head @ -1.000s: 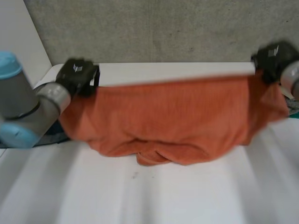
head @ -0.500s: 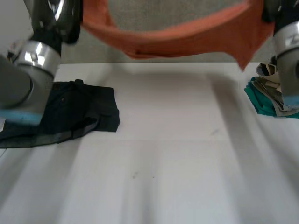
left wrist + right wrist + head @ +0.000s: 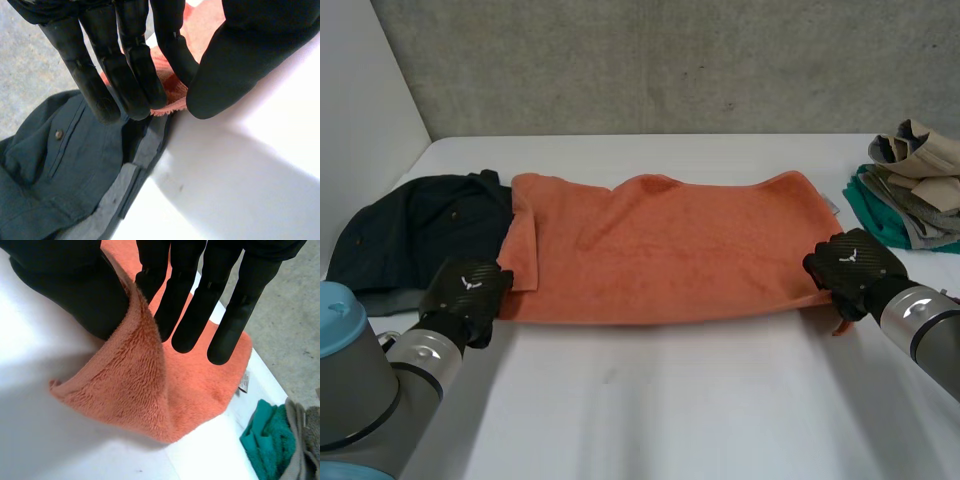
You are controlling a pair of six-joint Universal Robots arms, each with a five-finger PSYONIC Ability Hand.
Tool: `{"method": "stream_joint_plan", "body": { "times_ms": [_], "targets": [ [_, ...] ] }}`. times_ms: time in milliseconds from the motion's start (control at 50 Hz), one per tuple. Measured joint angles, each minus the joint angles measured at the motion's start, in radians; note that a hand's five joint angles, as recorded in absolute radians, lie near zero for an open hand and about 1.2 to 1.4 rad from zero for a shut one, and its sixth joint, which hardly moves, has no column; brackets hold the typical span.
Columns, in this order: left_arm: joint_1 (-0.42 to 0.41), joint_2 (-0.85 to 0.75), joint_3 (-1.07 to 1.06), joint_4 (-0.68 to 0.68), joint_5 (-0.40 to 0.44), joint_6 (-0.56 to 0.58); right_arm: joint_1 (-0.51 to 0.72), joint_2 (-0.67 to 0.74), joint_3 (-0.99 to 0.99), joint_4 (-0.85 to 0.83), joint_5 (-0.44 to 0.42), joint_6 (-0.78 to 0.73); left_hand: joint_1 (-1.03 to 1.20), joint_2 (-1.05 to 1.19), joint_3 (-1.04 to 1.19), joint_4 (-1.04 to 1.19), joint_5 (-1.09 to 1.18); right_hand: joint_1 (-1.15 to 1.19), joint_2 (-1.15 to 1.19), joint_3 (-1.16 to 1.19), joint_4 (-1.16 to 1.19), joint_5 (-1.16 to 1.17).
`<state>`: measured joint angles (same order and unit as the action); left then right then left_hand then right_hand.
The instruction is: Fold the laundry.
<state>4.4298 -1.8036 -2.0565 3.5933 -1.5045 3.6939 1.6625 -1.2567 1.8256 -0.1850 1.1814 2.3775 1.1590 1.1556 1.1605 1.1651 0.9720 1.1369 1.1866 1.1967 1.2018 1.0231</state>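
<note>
Head view had the white table with the orange towel spread flat across it, long side facing me. Its near edge ran from one hand to the other.

A dark shirt lay just past my left fingertips, partly under that end of the towel. A pile of clothes sat beyond the right fingertips, apart from the towel.

The left hand had its fingers and thumb pinched together on the near corner. The right hand was the same, with its corner tented up between the thumb and the fingers. A small white tag lay past those fingertips at the far corner.

My read was that this was still spreading the towel out. To fold it in half well I'd lift both corners together, keep the edge taut, and land them right on the far corners. The end by my left fingers looked doubled over and the middle was rumpled, so I'd flatten those first. I'd also raise the left side cleanly so the shirt didn't come along.
</note>
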Motion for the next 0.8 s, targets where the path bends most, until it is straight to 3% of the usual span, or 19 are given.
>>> {"method": "stream_joint_plan", "body": {
  "times_ms": [100,140,160,180,260,360,480,640,660,680,740,800],
  "targets": [
    [0.006,0.007,0.018,-0.011,0.009,0.003,-0.002,-0.003,-0.006,-0.007,0.002,0.002,-0.242,-0.218,-0.222,-0.229,-0.209,0.0,0.0,0.0,0.0,0.0],
    [0.016,0.009,0.031,-0.011,0.037,0.002,-0.001,-0.002,-0.007,-0.01,0.002,0.006,-0.242,-0.218,-0.222,-0.229,-0.209,0.0,0.0,0.0,0.0,0.0],
    [0.02,0.009,0.035,-0.011,0.049,0.002,-0.001,-0.001,-0.007,-0.011,0.002,0.006,-0.383,-0.374,-0.373,-0.384,-0.362,0.0,0.0,0.0,0.0,0.0],
    [0.028,0.009,0.04,-0.011,0.068,0.003,-0.001,0.0,-0.006,-0.012,0.002,0.007,-0.394,-0.387,-0.39,-0.398,-0.377,0.0,0.0,0.0,0.0,0.0],
    [0.068,0.009,0.053,-0.011,0.161,0.004,0.0,0.002,-0.002,-0.013,0.002,0.009,-0.423,-0.429,-0.433,-0.447,-0.428,0.0,0.0,0.0,0.0,0.0],
    [0.138,0.01,0.083,-0.013,0.344,0.008,0.0,0.004,0.005,-0.013,0.002,0.01,-0.423,-0.429,-0.433,-0.447,-0.429,0.0,0.0,0.0,0.0,0.0],
    [0.163,0.015,0.133,-0.022,0.469,0.009,0.0,0.005,0.007,-0.013,0.001,0.01,-0.423,-0.43,-0.433,-0.447,-0.43,0.0,0.0,0.0,0.0,0.0],
    [0.154,0.007,0.216,-0.039,0.498,0.008,0.0,0.008,0.008,-0.013,0.001,0.009,-0.389,-0.389,-0.4,-0.406,-0.389,0.0,0.0,0.0,0.0,0.0],
    [0.153,0.004,0.233,-0.05,0.497,0.008,0.0,0.008,0.008,-0.012,0.001,0.009,-0.099,-0.117,-0.124,-0.142,-0.13,0.0,0.0,0.0,0.0,0.0],
    [0.152,0.004,0.243,-0.06,0.496,0.008,0.0,0.009,0.008,-0.012,0.001,0.009,0.004,-0.026,-0.035,-0.037,-0.025,0.0,0.0,0.0,0.0,0.0],
    [0.152,0.006,0.259,-0.088,0.494,0.009,-0.001,0.009,0.01,-0.012,0.001,0.009,0.012,0.033,0.023,0.024,0.01,0.0,0.0,0.0,0.0,0.0],
    [0.153,0.012,0.265,-0.124,0.491,0.011,-0.002,0.01,0.012,-0.012,0.001,0.008,-0.26,-0.223,-0.226,-0.231,-0.214,0.0,0.0,0.0,0.0,0.0]
  ]
}}
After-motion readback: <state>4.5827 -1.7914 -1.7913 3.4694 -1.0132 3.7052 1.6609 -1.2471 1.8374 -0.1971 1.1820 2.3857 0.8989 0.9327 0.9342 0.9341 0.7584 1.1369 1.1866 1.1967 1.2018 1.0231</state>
